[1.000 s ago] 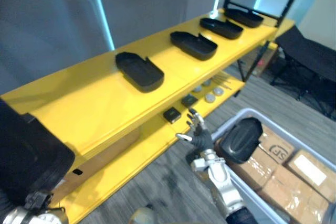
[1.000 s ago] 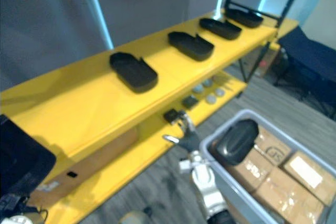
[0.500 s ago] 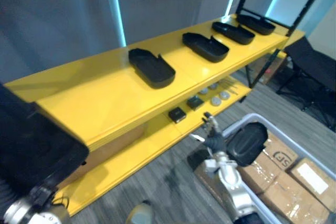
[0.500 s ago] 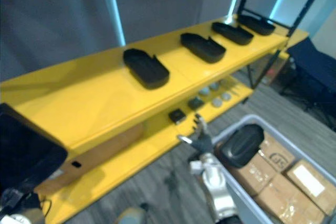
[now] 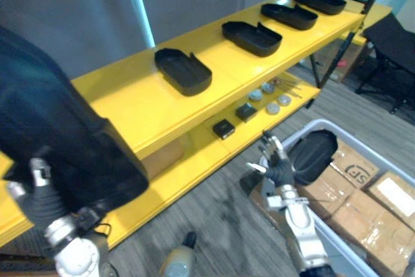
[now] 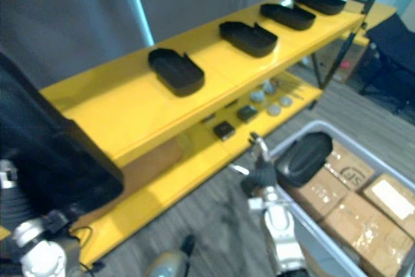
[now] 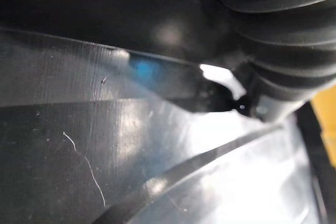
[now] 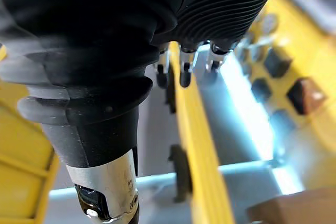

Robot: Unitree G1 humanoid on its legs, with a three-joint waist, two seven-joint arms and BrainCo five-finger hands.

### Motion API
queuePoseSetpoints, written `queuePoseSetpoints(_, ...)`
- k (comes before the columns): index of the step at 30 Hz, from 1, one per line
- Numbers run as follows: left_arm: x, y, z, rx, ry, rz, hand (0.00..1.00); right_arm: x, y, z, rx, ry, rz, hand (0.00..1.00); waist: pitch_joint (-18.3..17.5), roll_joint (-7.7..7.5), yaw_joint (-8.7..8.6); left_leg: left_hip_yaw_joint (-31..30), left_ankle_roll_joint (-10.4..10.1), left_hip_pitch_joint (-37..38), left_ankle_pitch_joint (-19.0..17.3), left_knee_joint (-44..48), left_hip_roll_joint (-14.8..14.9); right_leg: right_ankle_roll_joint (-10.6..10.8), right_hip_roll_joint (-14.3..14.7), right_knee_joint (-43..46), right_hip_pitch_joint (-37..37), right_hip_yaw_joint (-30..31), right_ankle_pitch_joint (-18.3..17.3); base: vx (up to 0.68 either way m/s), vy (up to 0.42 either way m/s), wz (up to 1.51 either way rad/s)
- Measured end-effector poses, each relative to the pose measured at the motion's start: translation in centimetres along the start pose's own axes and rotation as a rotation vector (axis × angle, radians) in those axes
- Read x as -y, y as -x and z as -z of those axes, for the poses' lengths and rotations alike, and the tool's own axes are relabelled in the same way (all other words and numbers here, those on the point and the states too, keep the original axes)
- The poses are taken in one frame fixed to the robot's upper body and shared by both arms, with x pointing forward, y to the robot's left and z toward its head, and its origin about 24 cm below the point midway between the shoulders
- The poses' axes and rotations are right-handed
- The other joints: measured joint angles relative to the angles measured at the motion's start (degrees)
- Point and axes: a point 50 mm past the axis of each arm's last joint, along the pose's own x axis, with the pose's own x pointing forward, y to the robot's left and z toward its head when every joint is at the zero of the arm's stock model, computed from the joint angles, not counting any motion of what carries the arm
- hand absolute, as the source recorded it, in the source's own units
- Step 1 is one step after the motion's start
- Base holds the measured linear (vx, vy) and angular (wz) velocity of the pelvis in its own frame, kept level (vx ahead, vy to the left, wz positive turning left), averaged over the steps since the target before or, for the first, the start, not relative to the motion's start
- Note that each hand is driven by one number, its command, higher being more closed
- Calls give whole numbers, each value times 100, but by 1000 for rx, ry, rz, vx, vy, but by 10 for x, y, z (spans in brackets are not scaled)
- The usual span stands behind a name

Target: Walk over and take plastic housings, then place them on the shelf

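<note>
My left hand (image 5: 40, 204) grips the lower edge of a large black plastic housing (image 5: 61, 131) and holds it up at the left end of the yellow shelf (image 5: 139, 105). The same housing's glossy surface (image 7: 131, 145) shows close up in the left wrist view. Several more black housings lie in a row on the top shelf: one (image 5: 183, 71) nearest, another (image 5: 251, 37) further on, others beyond. My right hand (image 5: 276, 168) hangs low, open and holding nothing, beside a grey bin (image 5: 293, 137). In the bin another housing (image 5: 314, 152) rests on cardboard boxes.
The lower shelf (image 5: 194, 160) carries small dark blocks (image 5: 224, 128) and round discs (image 5: 273, 107). Cardboard boxes (image 5: 353, 189) fill the bin. A black rack post (image 5: 337, 47) stands at the shelf's far end, with a dark chair (image 5: 395, 50) beyond. Grey wood-look floor lies between me and the shelf.
The view has shifted. The housing in my left hand has moved and now covers the shelf's left end. My right hand stays low by the bin.
</note>
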Motion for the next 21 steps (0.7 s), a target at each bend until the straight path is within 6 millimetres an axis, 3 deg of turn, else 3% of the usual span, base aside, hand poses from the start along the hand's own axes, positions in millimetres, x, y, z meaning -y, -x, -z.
queuePoseSetpoints(3, -5, 1, 0, -2, -19, -5, 100, -6, -1, -3, 36, -14, -21, 0, 16, -18, 140, 206, -63, -152, 130, 344, -57, 119, -142, 114, 4, 9, -76, 28, 63, 7)
queuePoseSetpoints(6, -7, -2, -6, 30, -27, 3, 100, -17, -11, -11, 80, -32, -37, 0, 76, -218, 216, 229, -25, -429, -207, 848, -233, 95, -302, 116, 10, -17, -92, 78, 93, 14)
queuePoseSetpoints(7, -7, -5, -8, 46, -24, 17, 100, -21, -14, -14, 96, -39, -34, 0, 100, -327, 248, 226, 12, -549, -407, 1092, -320, -13, -359, 143, 67, -62, -82, 116, 94, 30)
queuePoseSetpoints(9, -2, -8, -10, 62, -14, 44, 100, -20, -14, -15, 99, -36, -25, 0, 97, -338, 235, 87, 70, -549, -639, 1287, -427, -279, -520, 741, -3, 81, 189, 169, 178, 45)
queuePoseSetpoints(10, 1, -12, -12, 82, -15, 69, 100, -18, -14, -16, 103, -34, -12, 0, 84, -350, 209, 18, 108, -452, -732, 1275, -470, -591, -681, 1441, -258, 380, 403, 201, 236, 36)
queuePoseSetpoints(11, 1, -16, -15, 103, -28, 87, 100, -19, -17, -18, 120, -37, -10, 0, 61, -406, 214, 18, 178, -303, -789, 1165, -516, -712, -852, 2111, -591, 754, 794, 193, 180, 25)
queuePoseSetpoints(13, -2, -20, -18, 125, -58, 91, 100, -22, -21, -25, 167, -29, -22, 0, 59, -429, 137, -87, 312, 24, -814, 913, -541, -696, -1037, 3044, -1051, 1193, 1211, 266, 109, 12)
queuePoseSetpoints(14, 0, -22, -19, 135, -62, 95, 100, -24, -22, -27, 188, -22, -28, 0, 87, -382, 116, -147, 369, 182, -852, 832, -511, -713, -1037, 3396, -1276, 1284, 721, 298, 49, 13)
queuePoseSetpoints(16, 4, -28, -21, 155, -60, 93, 100, -24, -28, -36, 236, 9, -49, 0, 103, -274, 58, -277, 380, 568, -886, 639, -343, -782, -653, 3287, -1519, 1186, 3, 276, 52, 21)
queuePoseSetpoints(18, 10, -35, -24, 177, -53, 106, 100, -24, -39, -50, 303, 29, -77, 0, 73, -196, 1, -407, 318, 712, -973, 538, -189, -848, -239, 2409, -1757, 1282, -151, 220, -19, 35)
queuePoseSetpoints(20, 19, -44, -22, 184, -40, 119, 100, -21, -45, -74, 398, -27, -118, 0, 50, -141, -30, -663, 219, 690, -1081, 549, -122, -731, 150, 1521, -2118, 1958, -70, 209, -146, 63)
queuePoseSetpoints(21, 27, -50, -17, 167, -26, 130, 100, -19, -43, -91, 472, -64, -132, 0, 58, -127, -95, -948, 146, 694, -1127, 551, -121, -555, 403, 1078, -2227, 2628, 41, 238, -290, 131)
